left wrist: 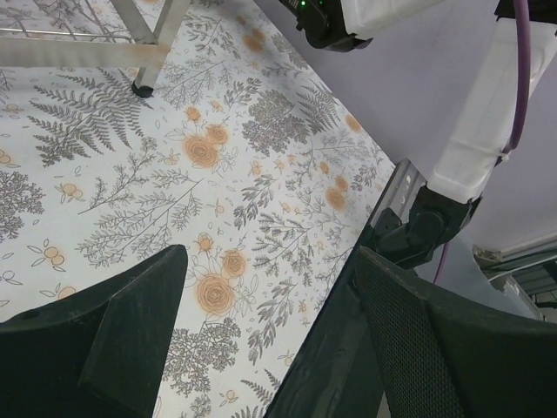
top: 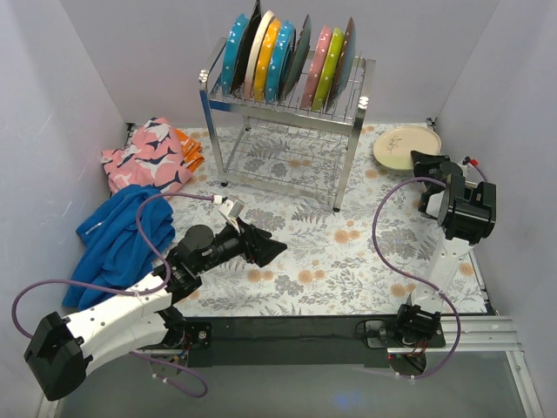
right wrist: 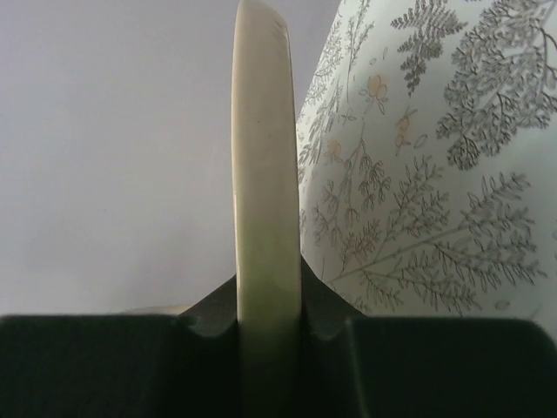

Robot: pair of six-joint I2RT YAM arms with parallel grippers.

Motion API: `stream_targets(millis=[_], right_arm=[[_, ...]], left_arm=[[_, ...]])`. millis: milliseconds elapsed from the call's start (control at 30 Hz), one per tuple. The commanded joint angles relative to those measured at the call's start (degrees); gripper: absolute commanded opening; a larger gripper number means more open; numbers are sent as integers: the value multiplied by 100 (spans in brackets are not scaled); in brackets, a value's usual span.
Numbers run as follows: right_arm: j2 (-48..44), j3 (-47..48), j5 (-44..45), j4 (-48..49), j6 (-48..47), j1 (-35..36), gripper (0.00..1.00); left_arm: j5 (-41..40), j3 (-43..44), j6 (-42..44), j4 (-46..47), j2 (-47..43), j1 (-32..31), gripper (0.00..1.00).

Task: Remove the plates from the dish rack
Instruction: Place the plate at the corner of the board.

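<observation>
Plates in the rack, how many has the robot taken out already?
Just one. A cream plate is just above the tablecloth at the far right, and the right gripper is shut on its rim. About nine plates stand in the dish rack, waiting to come out. The left gripper hangs open, holding nothing.

Place: robot lab test cell | Evidence: plain walls [top: 96,61] boxed in a floral-covered worktop [top: 348,261]; left arm [top: 113,318] and right arm [top: 448,252] were bolted to a rail [top: 296,331] at 6 o'clock
</observation>
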Motion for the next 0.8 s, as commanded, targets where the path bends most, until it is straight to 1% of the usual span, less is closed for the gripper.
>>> stream_targets(millis=[0,67,167,200,267,400,467,567,600,667,700,767], right_arm=[[37,840,36,602,229,95,5],[161,1041,27,584,352,113,6],[311,1235,62,155,370,157,9],[328,1227,97,-82,379,183,9],[337,1192,150,-180,414,201,11],[451,1227,168,-400,397,210,22],[469,1236,203,-732,414,210,24],[487,1298,89,-1172,484,192,33],[461,1272,80,-1304,554,183,42],[355,1087,45,-1481,599,166,47],[198,1008,1,-1664,590,148,52],[22,842,-8,-1954,520,139,58]], left_arm=[[-1,80,164,85,116,-32,77],[-19,97,173,76,143,-32,77],[-36,89,190,67,134,-32,77],[-36,89,190,67,143,-32,76],[-71,71,208,76,134,-32,77],[-115,80,225,76,152,-32,77],[-133,80,234,67,195,-32,76],[-177,141,234,-38,239,-32,77],[-159,159,234,-47,257,-32,77],[-150,176,208,-65,248,-32,76],[-159,168,182,-73,222,-32,77],[-203,142,164,-82,204,-32,77]])
